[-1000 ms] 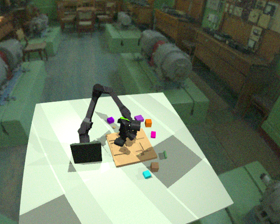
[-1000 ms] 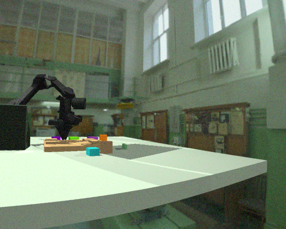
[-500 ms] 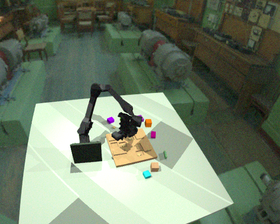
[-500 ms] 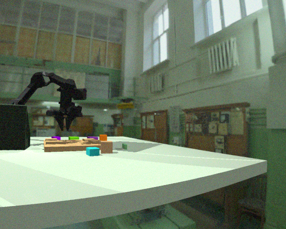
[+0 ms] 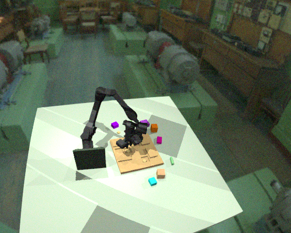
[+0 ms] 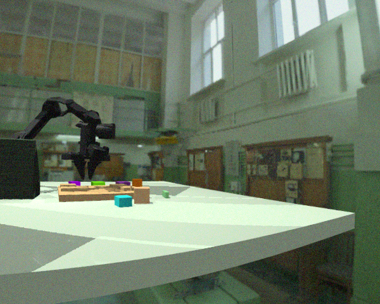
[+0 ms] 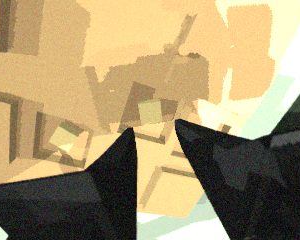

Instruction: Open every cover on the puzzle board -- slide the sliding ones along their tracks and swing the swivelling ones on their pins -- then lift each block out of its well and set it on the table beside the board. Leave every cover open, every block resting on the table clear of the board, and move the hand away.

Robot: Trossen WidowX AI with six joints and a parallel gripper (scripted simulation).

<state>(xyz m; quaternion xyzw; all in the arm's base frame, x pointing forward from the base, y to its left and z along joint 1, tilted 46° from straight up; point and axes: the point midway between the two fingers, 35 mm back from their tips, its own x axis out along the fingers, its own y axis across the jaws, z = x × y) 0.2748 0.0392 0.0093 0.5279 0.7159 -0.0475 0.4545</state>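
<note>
Top, exterior and wrist views of a pale tabletop; directions follow the top view. The wooden puzzle board lies flat between the left and right edges, well apart from both; the black arm arches from the left-edge side over the board's far part; its hand points downward above the board, fingers about a third open, with nothing between them. Toward the far edge lie a violet block, nearer the far left corner, and a purple block, nearer the far right corner; an orange block sits just beside the purple one; a lime block shows behind the board in the exterior view. Between board and right edge lie a magenta block and a green peg; a tan block and a cyan block rest off the board's side toward the near right corner. Two wells show pale squares in the wrist view; whether these are blocks or lit floors cannot be told, nor can the state of every cover.
</note>
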